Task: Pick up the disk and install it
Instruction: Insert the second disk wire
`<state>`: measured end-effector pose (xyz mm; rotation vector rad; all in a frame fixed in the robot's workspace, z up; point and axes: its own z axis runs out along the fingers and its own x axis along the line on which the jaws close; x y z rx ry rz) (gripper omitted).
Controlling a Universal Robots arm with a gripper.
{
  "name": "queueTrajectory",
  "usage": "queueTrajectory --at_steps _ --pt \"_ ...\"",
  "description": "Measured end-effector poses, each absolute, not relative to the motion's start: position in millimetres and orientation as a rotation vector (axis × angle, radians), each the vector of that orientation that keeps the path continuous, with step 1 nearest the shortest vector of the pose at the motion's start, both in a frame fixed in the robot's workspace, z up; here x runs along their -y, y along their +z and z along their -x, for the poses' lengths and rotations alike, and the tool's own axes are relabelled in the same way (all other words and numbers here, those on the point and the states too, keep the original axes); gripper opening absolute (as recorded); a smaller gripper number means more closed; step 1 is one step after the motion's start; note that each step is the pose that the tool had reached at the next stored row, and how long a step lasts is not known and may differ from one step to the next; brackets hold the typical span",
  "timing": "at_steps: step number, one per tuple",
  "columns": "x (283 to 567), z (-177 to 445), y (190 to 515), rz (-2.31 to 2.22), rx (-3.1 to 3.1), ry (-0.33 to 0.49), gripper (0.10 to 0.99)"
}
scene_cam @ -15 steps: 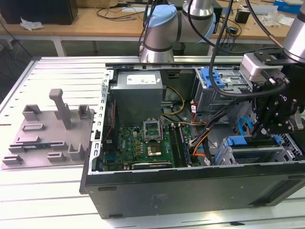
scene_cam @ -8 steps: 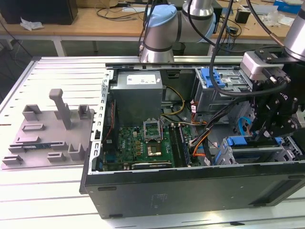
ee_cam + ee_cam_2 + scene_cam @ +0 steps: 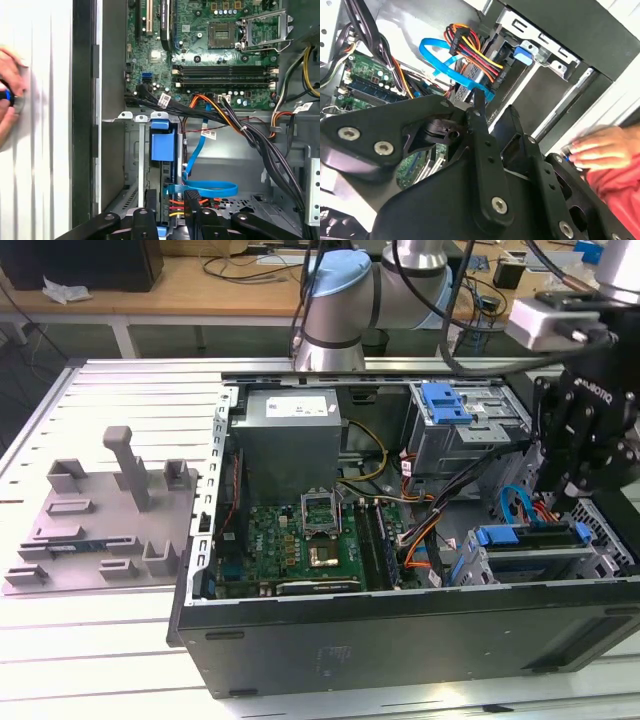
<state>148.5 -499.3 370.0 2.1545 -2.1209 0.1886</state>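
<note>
Hovering over lower drive cage (image 3: 520,562) – disk (image 3: 163,145) seated inside edge-on; gripper (image 3: 172,207) spread, empty – fingertips in view.

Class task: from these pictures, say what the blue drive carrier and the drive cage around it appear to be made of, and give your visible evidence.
Carrier: probably moulded plastic, judging by its even, saturated blue colour and smooth, softly glossy face. Cage: likely bare sheet metal, being dull silver-grey, with thin folded tabs and punched holes along its edge.
</note>
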Motion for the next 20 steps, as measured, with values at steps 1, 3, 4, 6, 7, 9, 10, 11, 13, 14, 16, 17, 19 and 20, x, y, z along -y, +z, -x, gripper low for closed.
queueTrajectory --at_steps 1,3,4,6,7,9,10,11,13,14,16,17,19,20 --pt "492.9 -148.5 370.3 -2.143 2.110 0.209 0.357" --pt "484.2 -148.6 370.4 -2.130 2.096 0.233 0.357" --pt "476.2 -148.6 370.3 -2.119 2.086 0.252 0.357" --pt "467.3 -148.6 370.2 -2.108 2.074 0.272 0.357" --pt "467.2 -148.6 370.2 -2.108 2.074 0.273 0.357" --pt "466.8 -148.5 370.3 -2.107 2.073 0.273 0.357" --pt "466.7 -148.6 370.3 -2.107 2.073 0.274 0.357" --pt "466.6 -148.6 370.3 -2.107 2.073 0.274 0.357" --pt "466.1 -148.6 370.3 -2.106 2.072 0.275 0.357" --pt "466.0 -148.6 370.3 -2.106 2.072 0.275 0.357" --pt "465.6 -148.6 370.3 -2.106 2.072 0.276 0.357" --pt "465.5 -148.6 370.3 -2.105 2.072 0.276 0.357" --pt "465.0 -148.6 370.3 -2.105 2.071 0.277 0.357" --pt "464.9 -148.6 370.3 -2.105 2.071 0.278 0.357"
